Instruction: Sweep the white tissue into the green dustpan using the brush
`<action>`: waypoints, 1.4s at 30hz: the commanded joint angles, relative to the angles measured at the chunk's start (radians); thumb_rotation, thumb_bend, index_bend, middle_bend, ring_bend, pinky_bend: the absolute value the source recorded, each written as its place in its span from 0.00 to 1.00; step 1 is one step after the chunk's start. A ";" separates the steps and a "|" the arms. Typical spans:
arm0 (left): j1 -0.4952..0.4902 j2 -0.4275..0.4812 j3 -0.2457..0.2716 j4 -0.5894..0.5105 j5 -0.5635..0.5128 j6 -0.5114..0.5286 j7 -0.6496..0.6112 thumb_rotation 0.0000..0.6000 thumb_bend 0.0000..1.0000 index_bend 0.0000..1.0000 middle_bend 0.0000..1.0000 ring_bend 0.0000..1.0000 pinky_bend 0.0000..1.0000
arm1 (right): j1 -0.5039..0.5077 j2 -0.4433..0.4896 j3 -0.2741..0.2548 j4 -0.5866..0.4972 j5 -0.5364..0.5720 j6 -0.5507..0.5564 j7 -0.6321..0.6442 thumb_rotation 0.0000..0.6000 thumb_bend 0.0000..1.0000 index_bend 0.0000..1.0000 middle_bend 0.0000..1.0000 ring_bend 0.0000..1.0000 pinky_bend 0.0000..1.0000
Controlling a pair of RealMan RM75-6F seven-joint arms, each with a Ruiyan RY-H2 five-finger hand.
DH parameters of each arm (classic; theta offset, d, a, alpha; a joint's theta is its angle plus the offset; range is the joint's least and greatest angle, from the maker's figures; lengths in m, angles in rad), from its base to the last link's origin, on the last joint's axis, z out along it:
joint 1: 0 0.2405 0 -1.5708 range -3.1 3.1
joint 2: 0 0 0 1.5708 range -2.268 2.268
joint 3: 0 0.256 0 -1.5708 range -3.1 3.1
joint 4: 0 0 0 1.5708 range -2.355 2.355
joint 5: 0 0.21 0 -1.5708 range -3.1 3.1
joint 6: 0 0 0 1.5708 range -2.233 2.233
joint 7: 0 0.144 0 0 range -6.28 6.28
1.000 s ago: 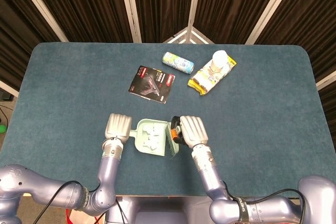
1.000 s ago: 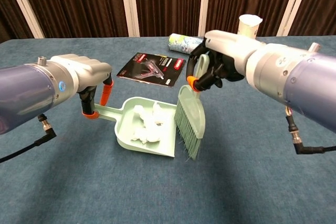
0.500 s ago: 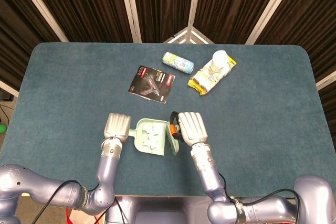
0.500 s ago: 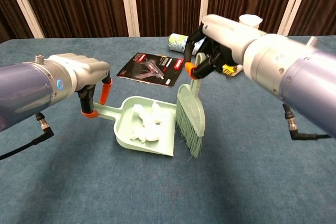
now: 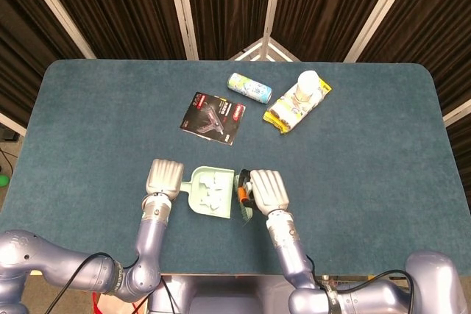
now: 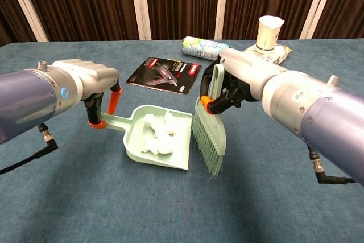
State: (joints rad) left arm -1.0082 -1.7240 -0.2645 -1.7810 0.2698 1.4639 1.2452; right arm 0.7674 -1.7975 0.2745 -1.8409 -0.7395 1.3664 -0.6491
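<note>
The green dustpan [image 6: 162, 151] [image 5: 200, 205] lies flat on the blue table with the crumpled white tissue [image 6: 161, 136] [image 5: 213, 192] inside it. My left hand [image 6: 91, 83] [image 5: 165, 176] grips the pan's handle [image 6: 114, 102] at the left. My right hand [image 6: 242, 78] [image 5: 268, 190] holds the green brush [image 6: 209, 130] by its handle. The brush hangs upright with its bristles [image 6: 209, 149] just right of the pan's open mouth, tips at the table.
A black printed card [image 5: 213, 117] lies beyond the pan. A lying can [image 5: 249, 87], a paper cup [image 5: 307, 82] and a yellow snack bag [image 5: 293, 108] sit at the back of the table.
My right hand has come back toward me and lower with the brush, after lifting away slightly half a second ago. The left hand, the pan and the tissue have not moved.
</note>
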 commanded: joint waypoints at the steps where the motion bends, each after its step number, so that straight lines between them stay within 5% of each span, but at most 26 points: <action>1: 0.000 0.000 0.001 0.000 0.000 0.000 -0.001 1.00 0.52 0.59 1.00 0.98 1.00 | -0.005 0.007 -0.009 0.002 -0.002 -0.013 0.000 1.00 1.00 0.66 0.68 0.66 0.84; 6: -0.002 -0.001 0.002 -0.001 0.001 0.001 -0.002 1.00 0.52 0.59 1.00 0.98 1.00 | -0.008 0.021 -0.014 -0.006 -0.004 -0.038 0.001 1.00 1.00 0.62 0.62 0.62 0.83; 11: -0.004 -0.004 0.003 -0.001 0.001 0.003 -0.002 1.00 0.52 0.59 1.00 0.98 1.00 | -0.004 0.024 -0.018 -0.003 -0.012 -0.042 -0.013 1.00 1.00 0.85 0.74 0.80 0.99; 14: -0.004 -0.005 0.003 -0.002 0.001 0.004 -0.002 1.00 0.52 0.59 1.00 0.98 1.00 | -0.005 0.023 -0.019 -0.004 -0.015 -0.045 -0.016 1.00 1.00 0.88 0.75 0.83 1.00; 33: -0.013 -0.031 0.001 0.014 0.004 0.004 -0.006 1.00 0.52 0.59 1.00 0.98 1.00 | 0.029 -0.063 0.064 -0.083 0.016 -0.054 0.025 1.00 1.00 0.89 0.75 0.84 1.00; 42: -0.006 -0.026 0.004 0.015 0.009 0.001 -0.015 1.00 0.52 0.59 1.00 0.98 1.00 | 0.038 -0.051 0.078 -0.032 -0.073 -0.024 0.027 1.00 1.00 0.91 0.75 0.84 1.00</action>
State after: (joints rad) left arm -1.0143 -1.7501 -0.2606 -1.7662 0.2790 1.4648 1.2298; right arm 0.8046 -1.8594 0.3525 -1.8887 -0.7930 1.3365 -0.6210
